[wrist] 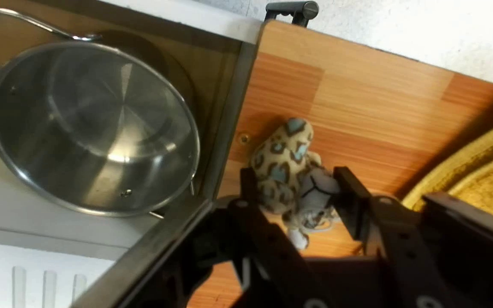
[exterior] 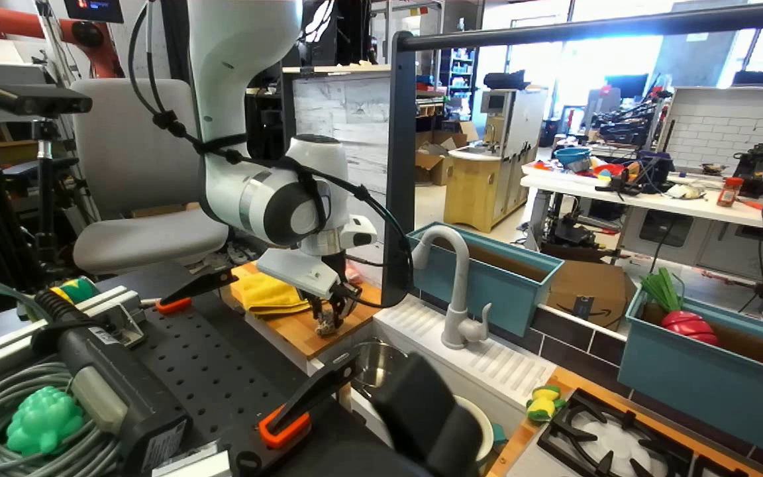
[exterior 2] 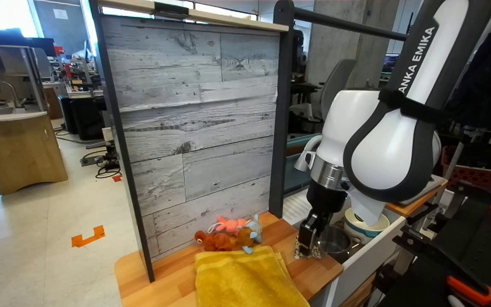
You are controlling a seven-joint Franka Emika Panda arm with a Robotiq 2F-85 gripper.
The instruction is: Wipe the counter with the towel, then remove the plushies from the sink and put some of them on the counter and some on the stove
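A leopard-spotted plushie lies on the wooden counter near its sink-side edge. My gripper is closing on it, one finger against the spotted body and the other against the grey muzzle. The folded yellow towel rests on the counter beside the gripper. Orange plushies, a pink plushie and a blue one are heaped along the back wall. A yellow-green plushie sits on the wooden edging by the stove. The sink holds a steel pot.
The grey tap rises behind the sink. A white bowl also stands in the sink. The wood-print wall panel and a dark post bound the counter. Orange-tipped clamps sit on the black perforated table.
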